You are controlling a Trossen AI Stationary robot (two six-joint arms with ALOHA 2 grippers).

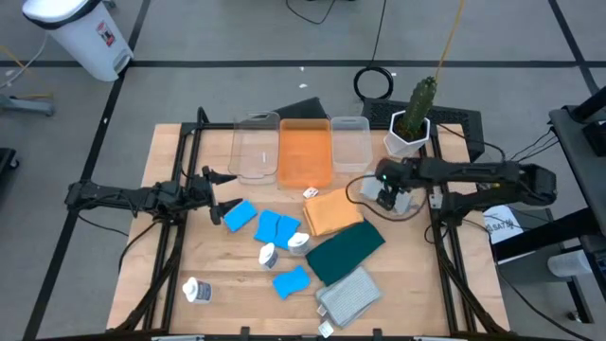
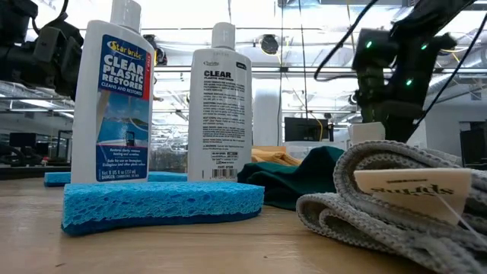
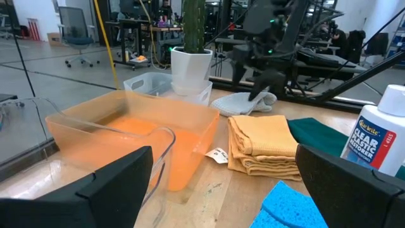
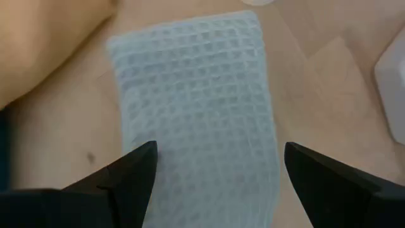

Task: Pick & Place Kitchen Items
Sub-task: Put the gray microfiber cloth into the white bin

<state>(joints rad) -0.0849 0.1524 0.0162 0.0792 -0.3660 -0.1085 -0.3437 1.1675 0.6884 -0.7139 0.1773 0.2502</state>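
Right gripper (image 4: 215,171) hangs with fingers apart directly above a pale grey waffle cloth (image 4: 196,120) that lies flat on the table (image 1: 170,256) between the orange cloth (image 1: 331,210) and the cactus pot (image 1: 409,133). Left gripper (image 1: 220,192) waits, fingers spread, near the clear bin (image 1: 256,147), just beside a blue sponge (image 1: 240,215).

Risks, as we judge them: the cloth is thin and flat, so the fingers may scrape wood and pinch only one layer, leaving it to unfold on the lift. A drift sideways could snag the orange cloth's edge or knock the pot.

Hard to read: the high view hides this cloth under the right wrist, so we cannot tell its full outline. The fingertips stand a few centimetres above the cloth. Bottles (image 2: 118,99) block part of the low view.
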